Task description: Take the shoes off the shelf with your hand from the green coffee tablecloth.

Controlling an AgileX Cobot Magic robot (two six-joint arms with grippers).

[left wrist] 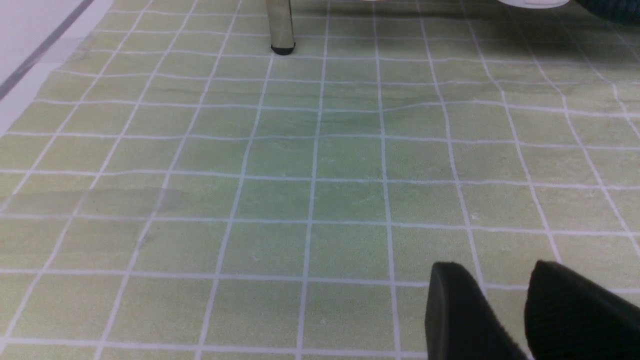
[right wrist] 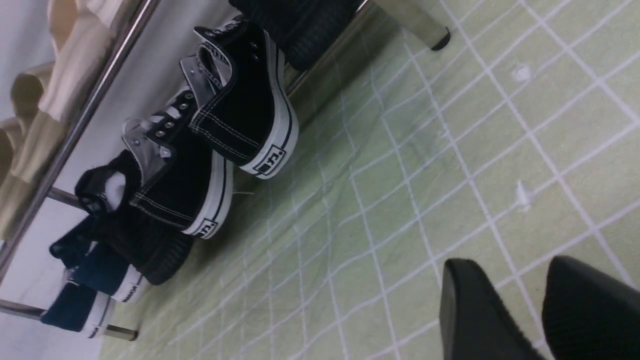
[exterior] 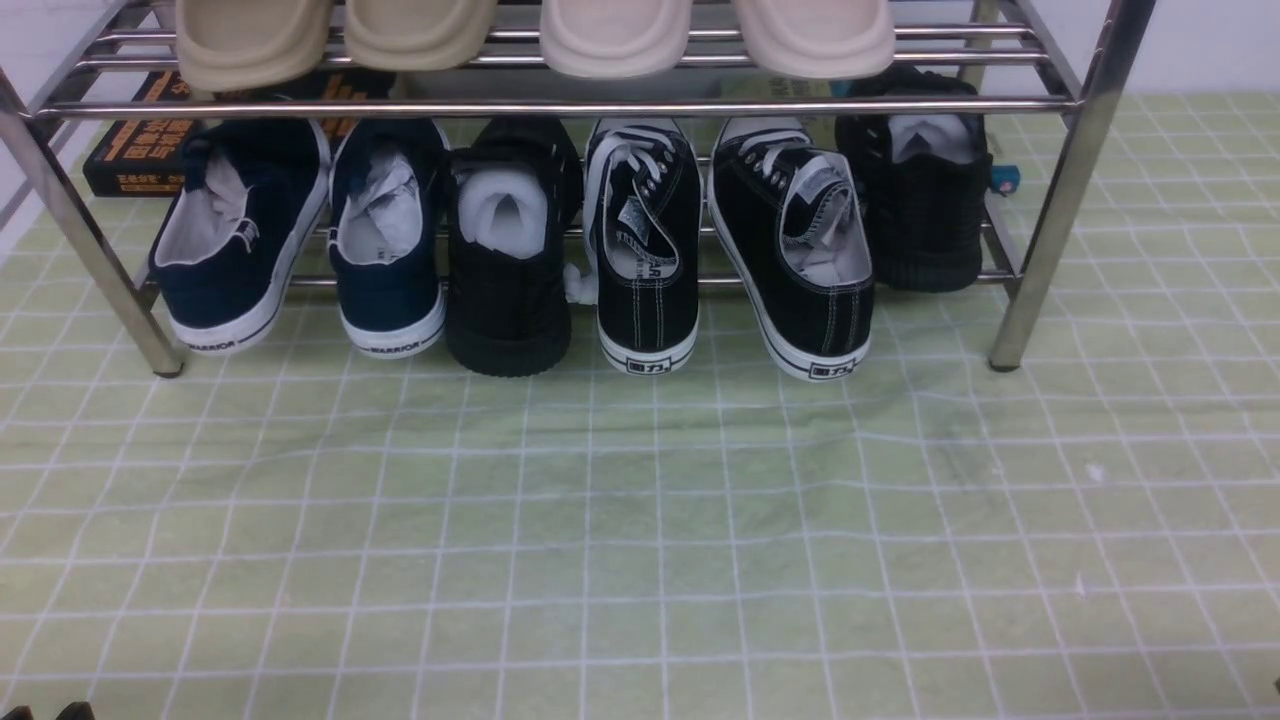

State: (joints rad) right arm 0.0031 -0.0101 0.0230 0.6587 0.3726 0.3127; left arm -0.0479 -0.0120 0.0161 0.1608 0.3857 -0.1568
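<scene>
The shoes, black canvas sneakers with white laces and soles, stand heels outward on the lower tier of the chrome shelf (exterior: 560,107), one (exterior: 645,240) beside the other (exterior: 790,250). The right wrist view shows the same pair (right wrist: 240,110) (right wrist: 175,195). The green coffee tablecloth (exterior: 640,520) spreads in front of the shelf. My left gripper (left wrist: 495,272) hovers low over the cloth, open and empty, far short of a shelf leg (left wrist: 280,25). My right gripper (right wrist: 510,270) is also open and empty, well back from the shoes. The hand is out of view.
Beige slippers (exterior: 250,40) and cream slippers (exterior: 620,35) sit on the top tier. Navy sneakers (exterior: 240,240) stand at the left of the lower tier. All-black knit shoes (exterior: 510,270) (exterior: 925,200) flank the canvas pair. Books (exterior: 140,150) lie behind the shelf.
</scene>
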